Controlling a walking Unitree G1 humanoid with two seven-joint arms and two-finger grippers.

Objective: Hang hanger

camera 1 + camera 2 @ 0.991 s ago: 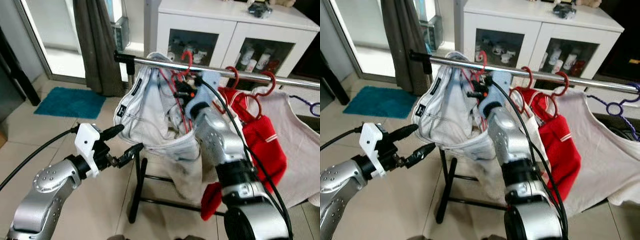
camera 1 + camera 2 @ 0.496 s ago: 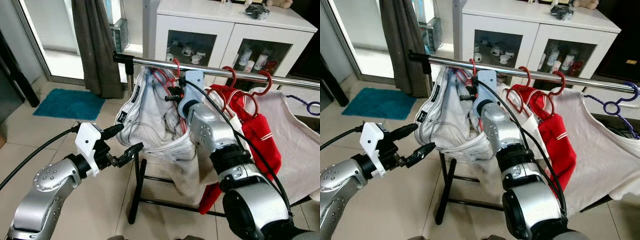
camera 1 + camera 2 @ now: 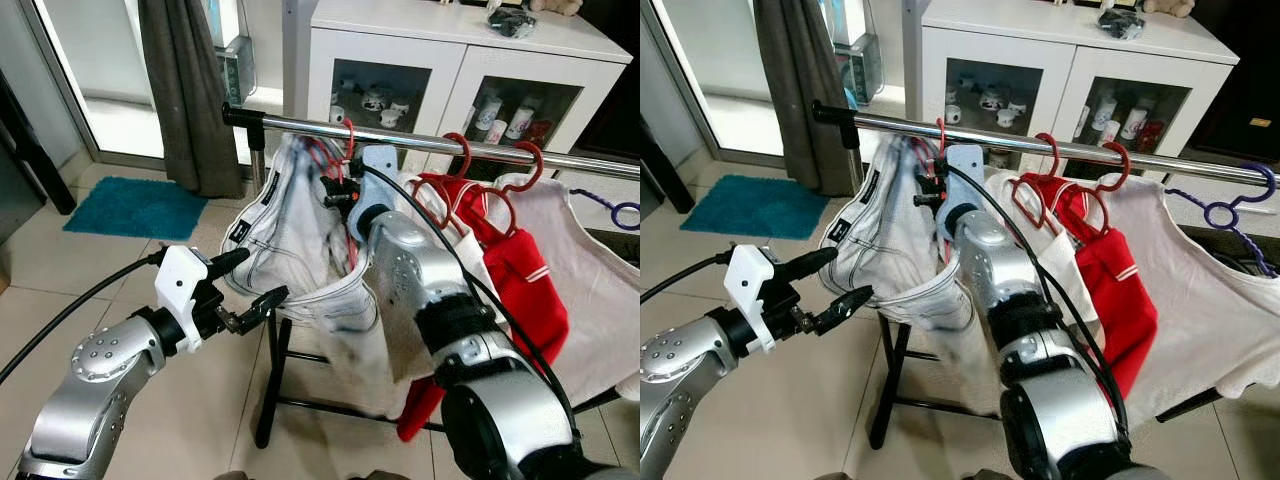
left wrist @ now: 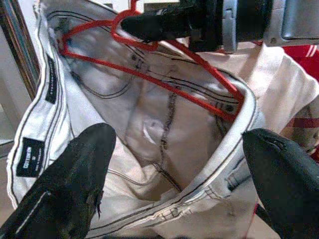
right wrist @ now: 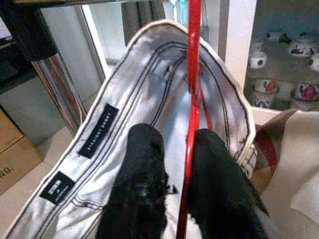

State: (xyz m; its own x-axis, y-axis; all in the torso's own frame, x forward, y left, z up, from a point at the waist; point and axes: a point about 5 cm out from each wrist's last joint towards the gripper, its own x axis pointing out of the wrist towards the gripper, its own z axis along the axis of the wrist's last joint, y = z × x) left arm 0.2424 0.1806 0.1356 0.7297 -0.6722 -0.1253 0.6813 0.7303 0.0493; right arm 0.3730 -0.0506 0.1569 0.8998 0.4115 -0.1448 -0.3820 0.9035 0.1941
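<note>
Near the left end of the chrome rail [image 3: 420, 141], right tool [image 5: 174, 164] raised to just under the bar, fingers [image 5: 142, 174] slightly open around the stem of a red hanger [image 4: 149, 74]. Hook of that hanger [image 3: 346, 135] over the rail, a good way in from the black end cap [image 3: 232, 114]. Stem running straight between the two black fingers, with a gap between it and the left finger. Draped from the same hanger, a pair of white jeans [image 3: 290, 250], waistband gaping wide, black labels on the inner band, legs trailing down past the black stand [image 3: 272, 380]. Red bar of the hanger stretched across the inside of the waistband, seen from the left wrist.

Lower and to the left of the jeans, left tool [image 3: 248, 282] held out level, fingers spread wide and pointed at the open waistband, near the cloth but apart from it; nothing between them.

Farther right along the rail, two more red hangers [image 3: 462, 150], one bearing a red garment [image 3: 520, 270], another a pale shirt [image 3: 600, 270]; toward the far right end, a purple hanger [image 3: 1225, 212]. Right arm's black cable looped down in front of the red garment.

Behind the rail, a white cabinet [image 3: 440, 60] with glass doors and small crockery inside. On the tiled floor [image 3: 60, 270] to the left, a teal mat [image 3: 135, 205], beside a dark curtain [image 3: 185, 90].
</note>
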